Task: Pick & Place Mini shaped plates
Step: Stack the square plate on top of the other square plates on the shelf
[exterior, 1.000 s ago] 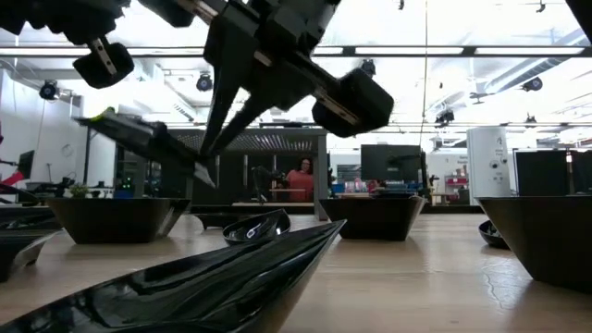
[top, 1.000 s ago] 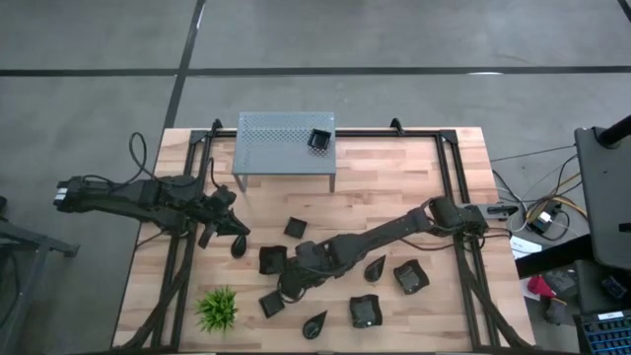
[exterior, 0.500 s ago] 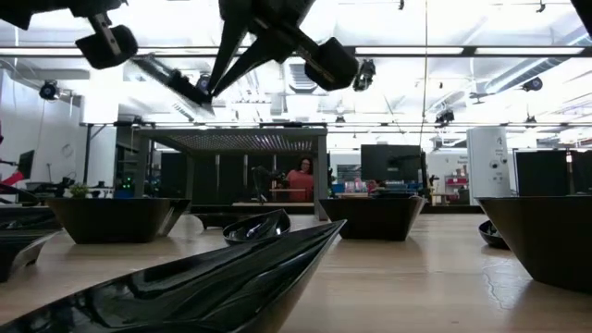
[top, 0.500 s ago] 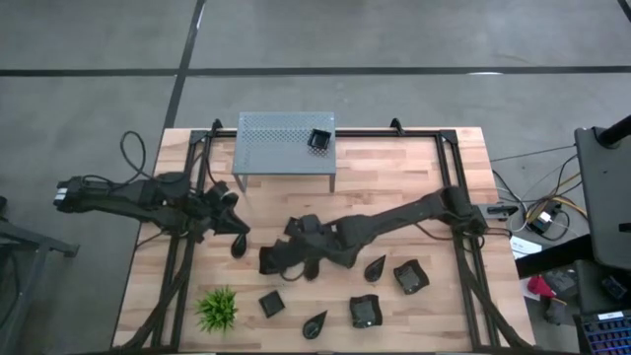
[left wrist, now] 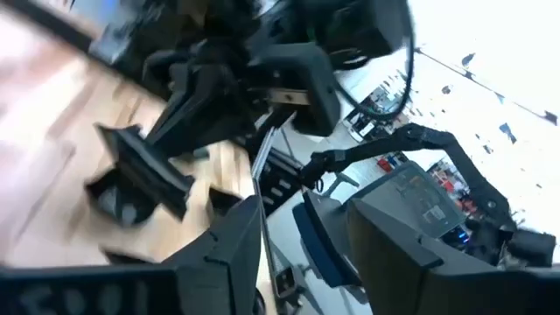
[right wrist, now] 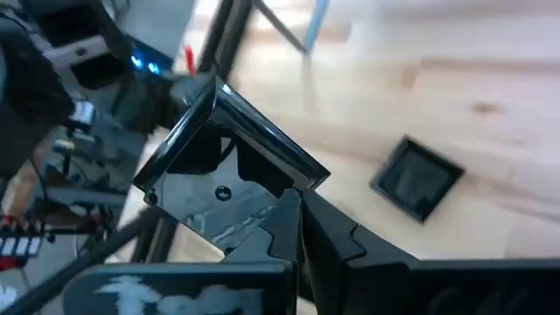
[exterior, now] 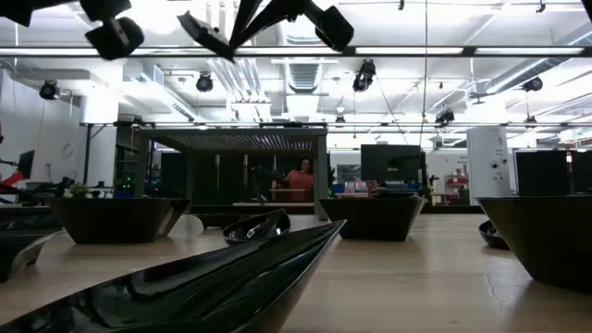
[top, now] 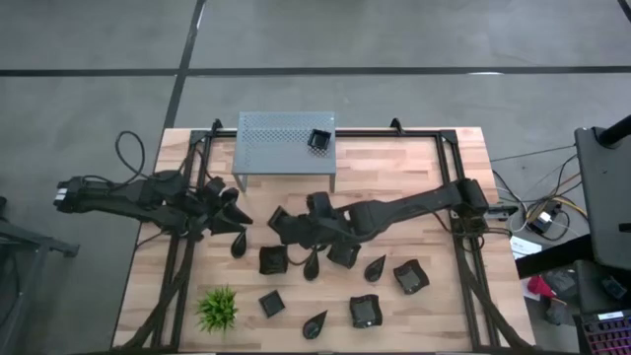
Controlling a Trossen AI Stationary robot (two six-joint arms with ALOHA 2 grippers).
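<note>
Below the grey perforated shelf [top: 285,139], the right gripper [top: 279,225] hangs above the table [top: 394,187], its jaws clamped on a square black plate [right wrist: 229,177] — lifted clear of the wood. More mini shaped plates [top: 362,313] lie scattered further below the shelf; one [top: 319,140] sits on it. The left gripper [top: 232,219] waits left of the shelf — jaws spread, holding nothing.
</note>
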